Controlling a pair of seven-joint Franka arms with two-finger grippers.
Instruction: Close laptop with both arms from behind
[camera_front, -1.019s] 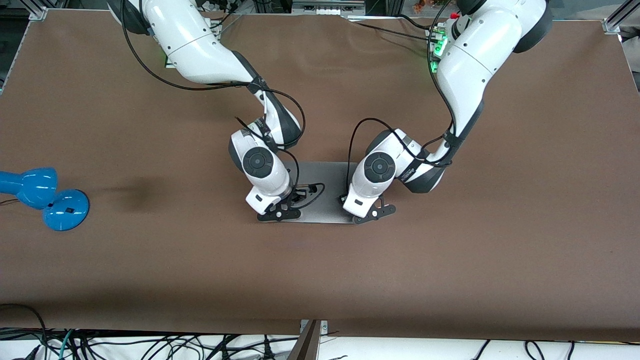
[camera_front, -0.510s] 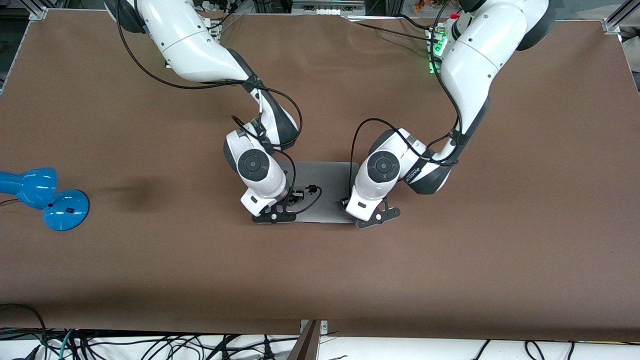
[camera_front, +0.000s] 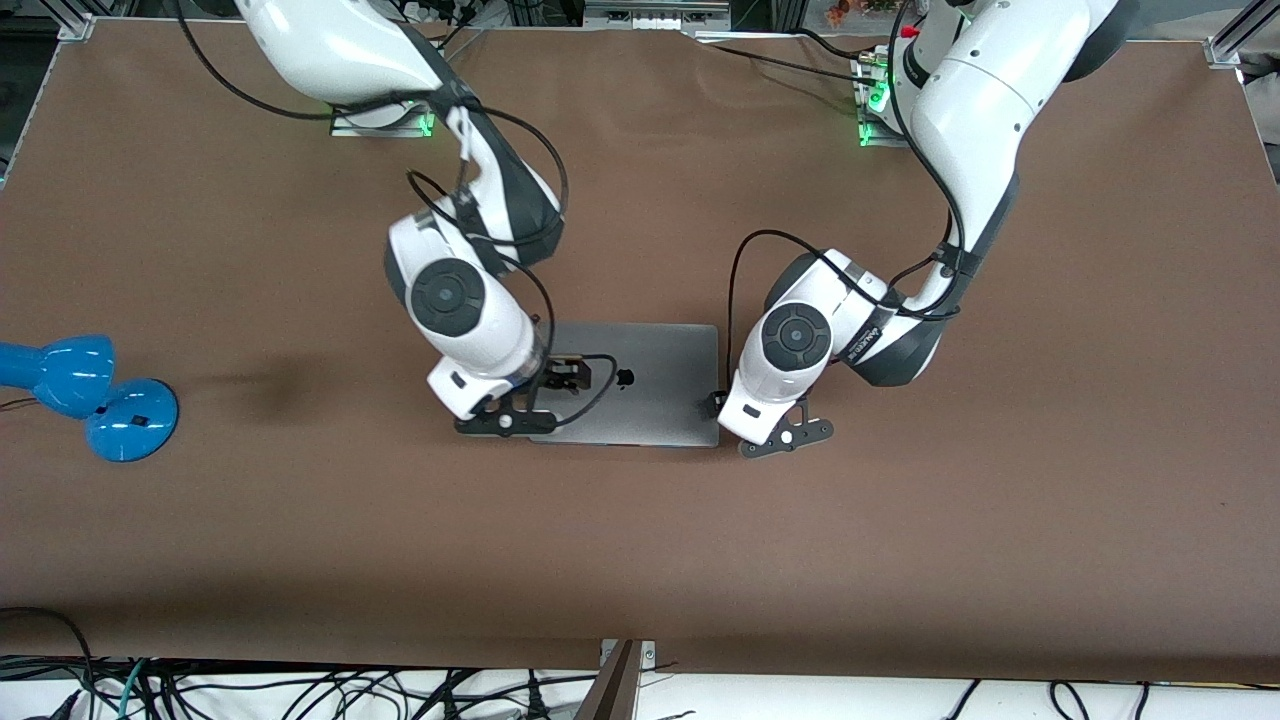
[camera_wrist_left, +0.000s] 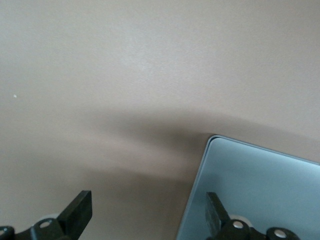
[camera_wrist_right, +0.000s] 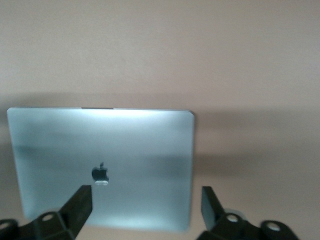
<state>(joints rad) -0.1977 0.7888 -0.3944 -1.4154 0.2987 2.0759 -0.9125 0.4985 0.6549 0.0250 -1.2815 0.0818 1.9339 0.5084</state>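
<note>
The laptop (camera_front: 655, 395) lies closed and flat on the brown table, its silver lid up with the dark apple logo (camera_front: 625, 377) showing. My right gripper (camera_front: 566, 375) hangs open and empty above the laptop's end toward the right arm. In the right wrist view the gripper (camera_wrist_right: 145, 206) is above the lid (camera_wrist_right: 140, 150), touching nothing. My left gripper (camera_front: 714, 403) is open and empty over the laptop's edge toward the left arm. In the left wrist view the gripper (camera_wrist_left: 147, 209) straddles that edge, with one lid corner (camera_wrist_left: 260, 190) in sight.
A blue desk lamp (camera_front: 90, 395) lies on the table at the right arm's end. Loose cables (camera_front: 300, 690) run along the table's edge nearest the front camera. Green-lit boxes (camera_front: 870, 100) stand by the arm bases.
Both arms have risen and drawn apart, each toward its own end of the table. More of the closed lid shows now, including the apple logo.
</note>
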